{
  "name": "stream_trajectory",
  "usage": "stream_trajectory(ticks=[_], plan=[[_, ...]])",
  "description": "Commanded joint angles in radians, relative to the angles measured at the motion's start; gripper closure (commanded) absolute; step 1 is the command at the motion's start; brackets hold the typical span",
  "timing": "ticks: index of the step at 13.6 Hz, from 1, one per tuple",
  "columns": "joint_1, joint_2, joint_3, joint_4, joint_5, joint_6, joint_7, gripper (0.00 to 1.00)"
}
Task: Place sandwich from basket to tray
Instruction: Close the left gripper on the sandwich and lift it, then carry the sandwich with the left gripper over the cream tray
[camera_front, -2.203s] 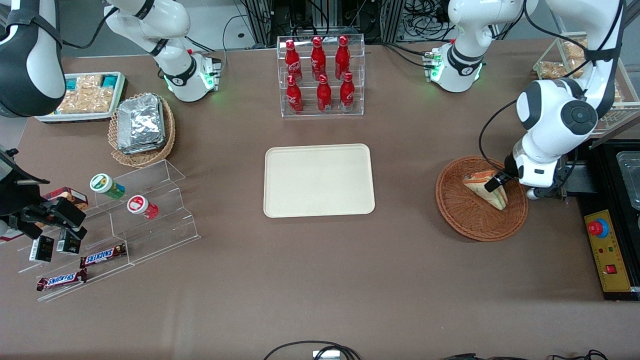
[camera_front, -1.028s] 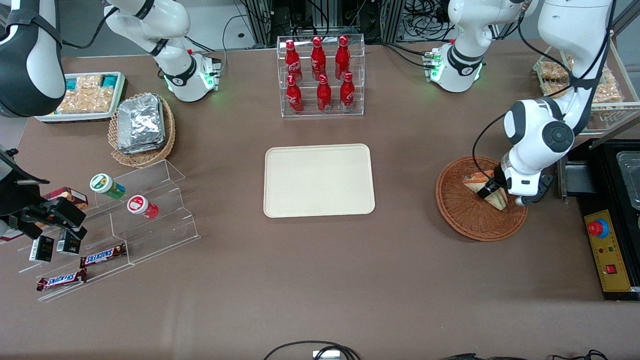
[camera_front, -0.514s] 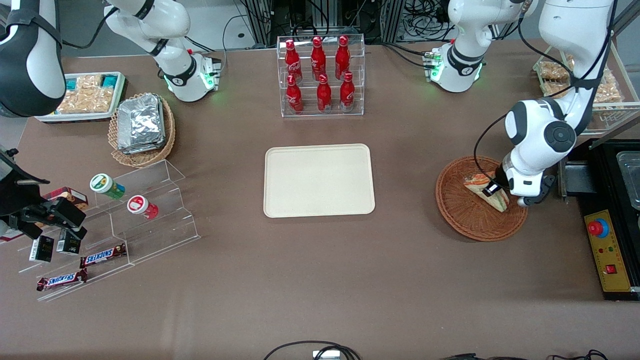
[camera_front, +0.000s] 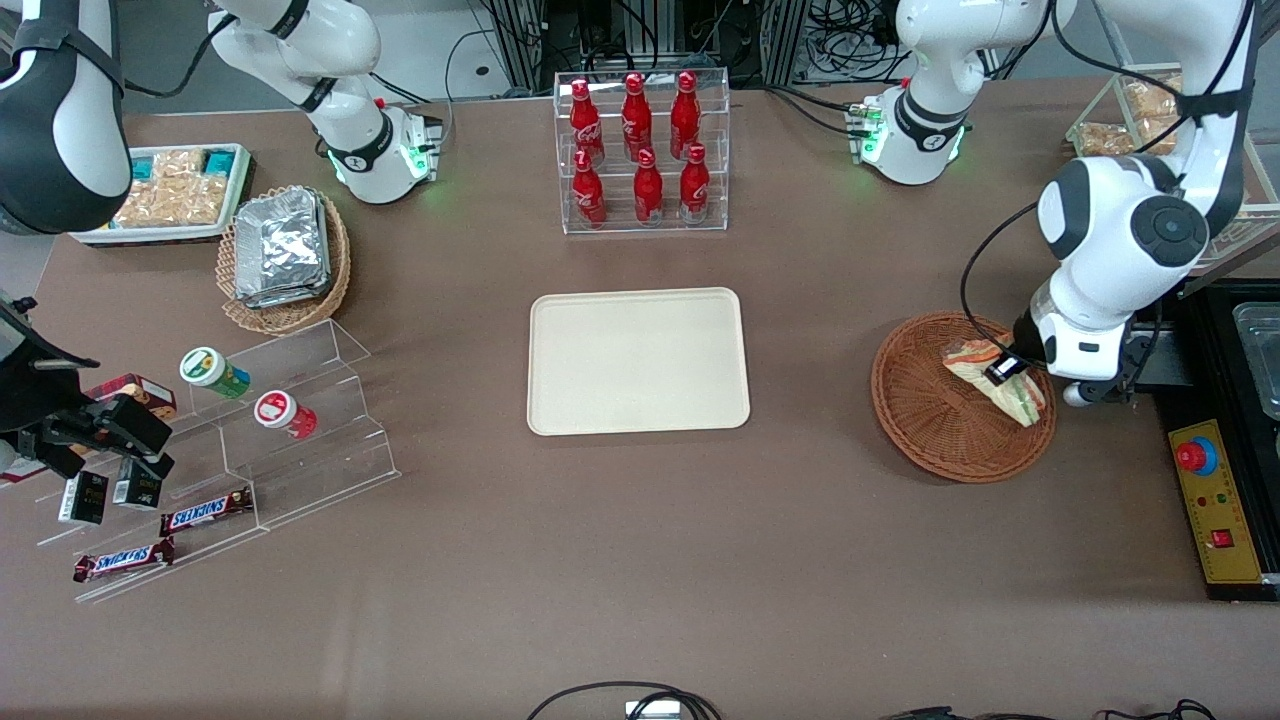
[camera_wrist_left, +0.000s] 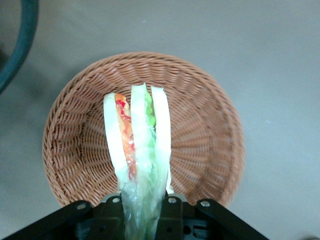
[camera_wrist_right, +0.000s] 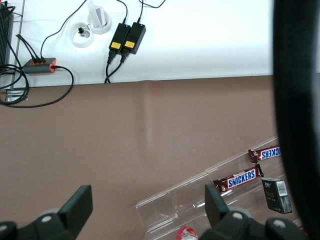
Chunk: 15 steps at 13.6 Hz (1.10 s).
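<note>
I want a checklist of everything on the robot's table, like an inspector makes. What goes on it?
Surface: brown table, flat, bare in the middle nearest the front camera.
Job's things: sandwich held over the basket; tray has nothing on it.
Clutter: red bottles in a clear rack; foil packs in a smaller basket; Snickers bars and small cans on a clear stand, toward the parked arm's end.
Grippers: gripper shut on the sandwich, above the basket.
Cables: black cable looping along the working arm; more cables at the table edge nearest the front camera.
Surroundings: control box with a red button beside the basket.
</note>
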Motion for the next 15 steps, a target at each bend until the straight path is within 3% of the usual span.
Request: stream_trajectory(ticks=[1,4,7,15], plan=[[-0.003,-0.002,-0.077,0.124,0.008,-0.126,-0.023,1.00],[-0.003,-0.002,-0.174,0.164,0.017,-0.137,-0.035,1.00],[-0.003,0.012,-0.275,0.178,0.104,-0.136,-0.107,1.00],[-0.038,0.110,-0.521,0.250,0.112,-0.139,-0.090,1.00]])
